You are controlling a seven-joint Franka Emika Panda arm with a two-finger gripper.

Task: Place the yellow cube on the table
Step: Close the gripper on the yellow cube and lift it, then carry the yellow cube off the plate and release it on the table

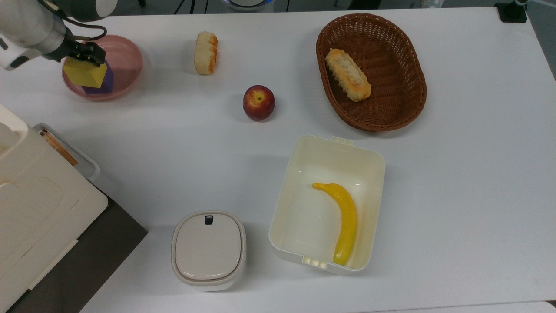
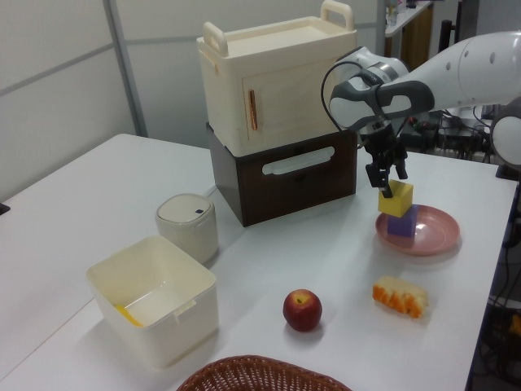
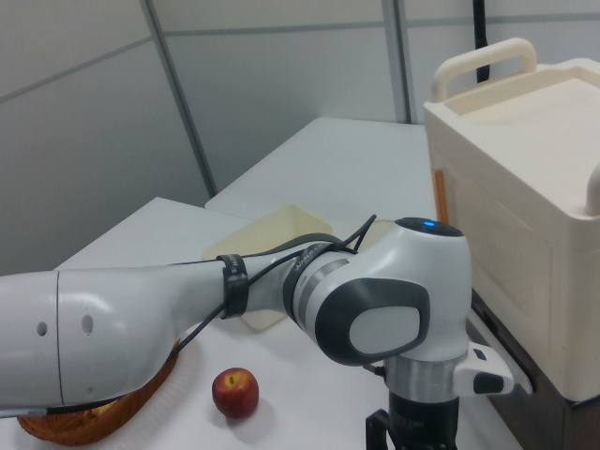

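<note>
- We're looking at the jaws (image 1: 84, 54) down over the yellow cube (image 1: 84, 74), at the top view's 10 o'clock corner of the surface (image 1: 456, 174).
- In the left view the jaws (image 2: 389, 177) stand parted, one finger at each side of the cube's (image 2: 396, 199) upper part; we cannot tell whether they press it yet.
- The yellow cube sits on the purple block (image 1: 104, 82), which lies in the pink plate (image 1: 126, 61); the cube is tilted off square to the block.
- Toward 3 o'clock from the plate in the top view lies a bread piece (image 1: 205, 52), well apart from it.
- The apple (image 1: 259, 102) stands near the middle of the surface, at about 5 o'clock from the bread.
- At 2 o'clock from the apple the brown basket (image 1: 404, 100) holds another bread roll (image 1: 348, 74).
- At 5 o'clock from the apple the cream open box (image 1: 299, 208) holds the banana (image 1: 343, 221).
- A lidded white container (image 1: 209, 250) stands just beside the box, at its 9 o'clock.
- The cream cabinet (image 2: 277, 81) sits on the dark brown case (image 2: 285, 175) in the left view, at 9 o'clock from the jaws.
- In the right view the arm (image 3: 375, 309) crosses the picture above the apple (image 3: 235, 392).
</note>
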